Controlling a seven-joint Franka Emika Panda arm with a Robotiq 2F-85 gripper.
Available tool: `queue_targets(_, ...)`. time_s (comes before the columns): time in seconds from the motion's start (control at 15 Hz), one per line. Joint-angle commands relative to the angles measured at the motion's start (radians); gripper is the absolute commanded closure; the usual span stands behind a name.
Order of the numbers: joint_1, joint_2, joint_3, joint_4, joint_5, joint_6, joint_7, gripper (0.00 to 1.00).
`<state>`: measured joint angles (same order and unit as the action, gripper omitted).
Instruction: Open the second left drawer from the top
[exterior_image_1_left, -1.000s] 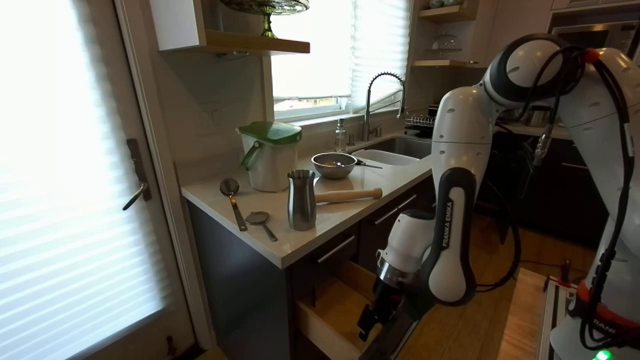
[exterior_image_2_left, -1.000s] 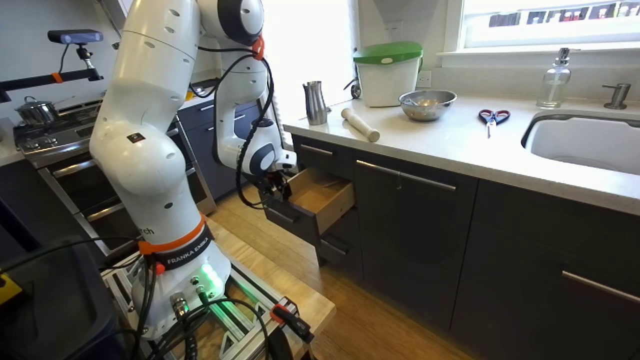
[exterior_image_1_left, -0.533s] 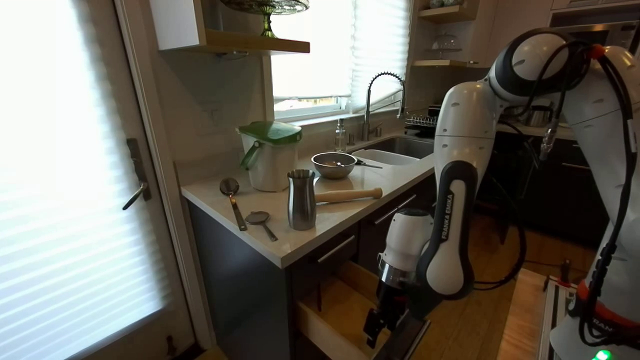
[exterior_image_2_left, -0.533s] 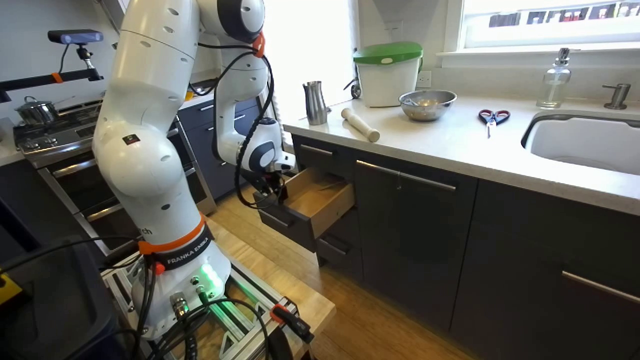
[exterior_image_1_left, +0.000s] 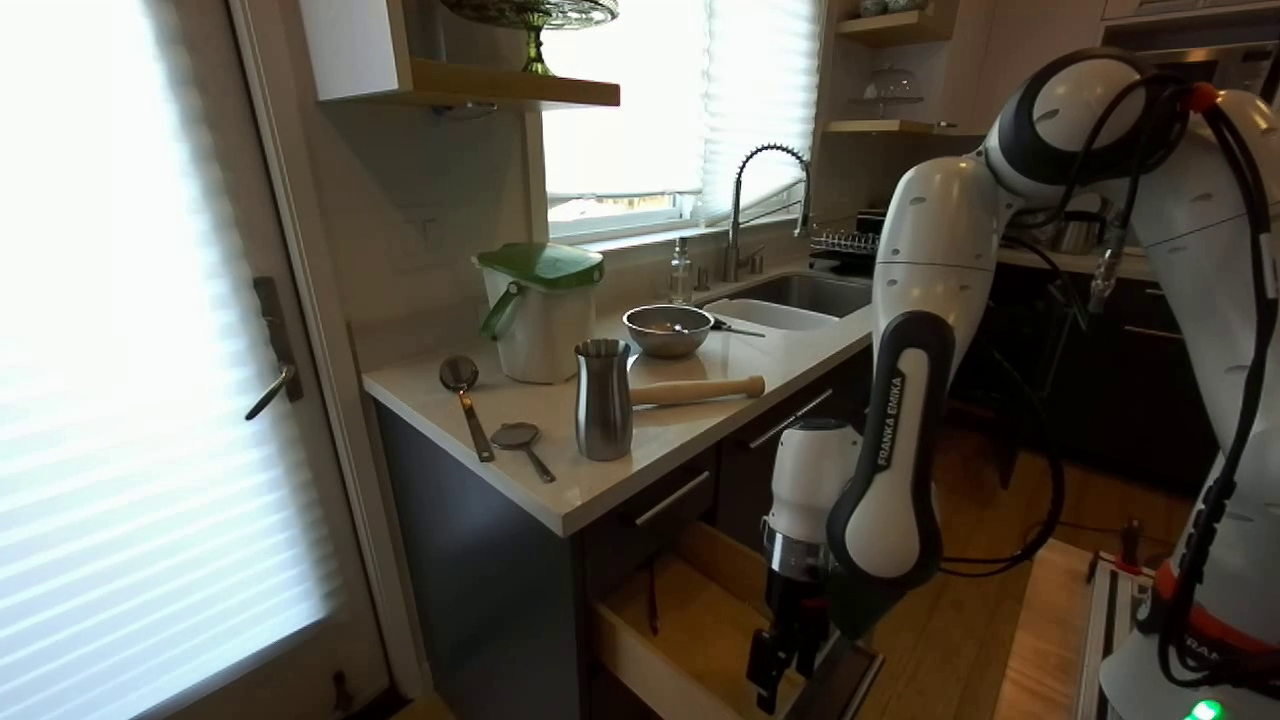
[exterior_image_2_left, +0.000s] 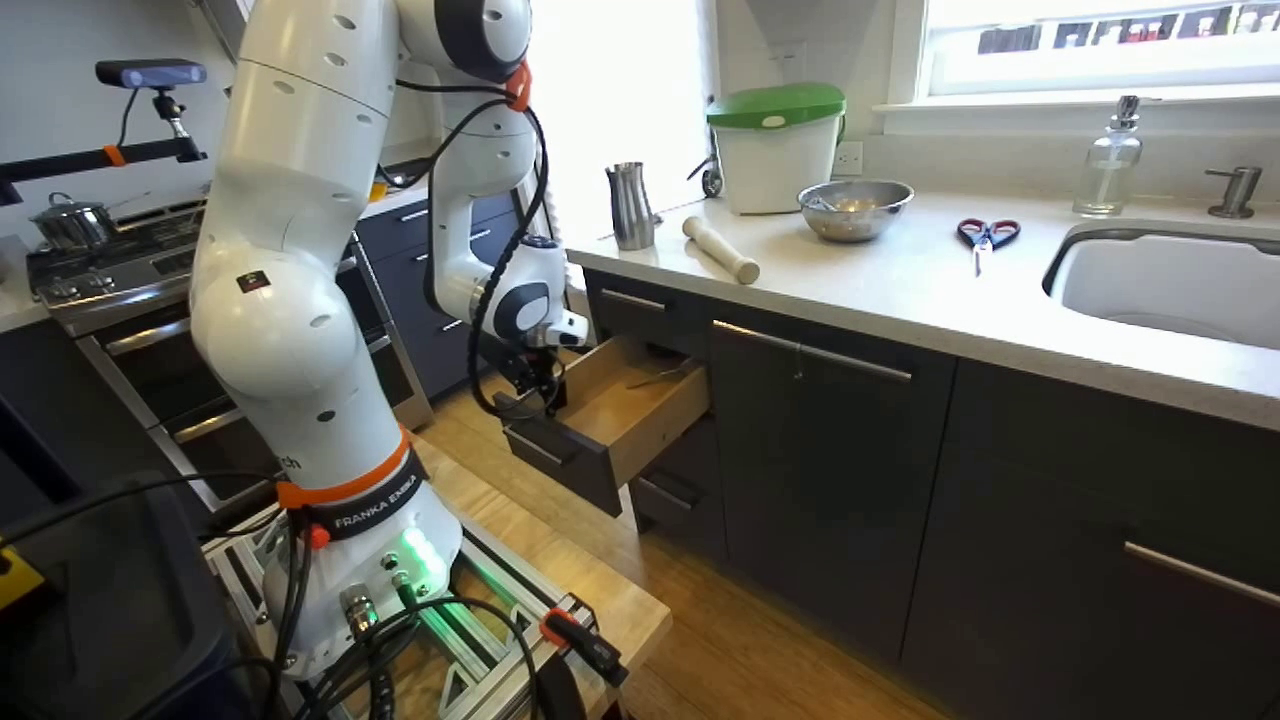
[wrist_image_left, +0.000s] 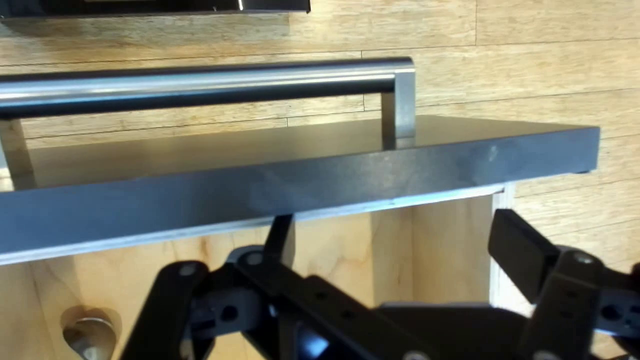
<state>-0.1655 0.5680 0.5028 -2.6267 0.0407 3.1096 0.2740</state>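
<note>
Farther out than before, the second drawer (exterior_image_2_left: 640, 443) should get steady, straight pressure behind its front (wrist_image_left: 300, 187) from the gripper (wrist_image_left: 395, 234), fingers (wrist_image_left: 522, 252) spread and empty.

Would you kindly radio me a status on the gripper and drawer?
Gripper open, holding nothing. Second left drawer from the top well open. Spoon-like metal utensil lying in it; no obstruction seen.

Green-lidded bin (exterior_image_2_left: 775, 155), metal bowl (exterior_image_2_left: 855, 212), scissors (exterior_image_2_left: 985, 241), soap bottle (exterior_image_2_left: 1107, 168)
</note>
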Motion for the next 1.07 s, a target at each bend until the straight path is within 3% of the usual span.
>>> queue_targets(0.0, -0.021, -0.042, 0.020, -0.028, 0.069, -0.079, -0.059, 0.00)
queue_targets(0.6, -0.028, -0.060, 0.038, -0.026, 0.166, -0.203, -0.191, 0.00)
queue_targets(1.0, 0.010, -0.177, -0.005, -0.082, 0.210, -0.157, -0.184, 0.00)
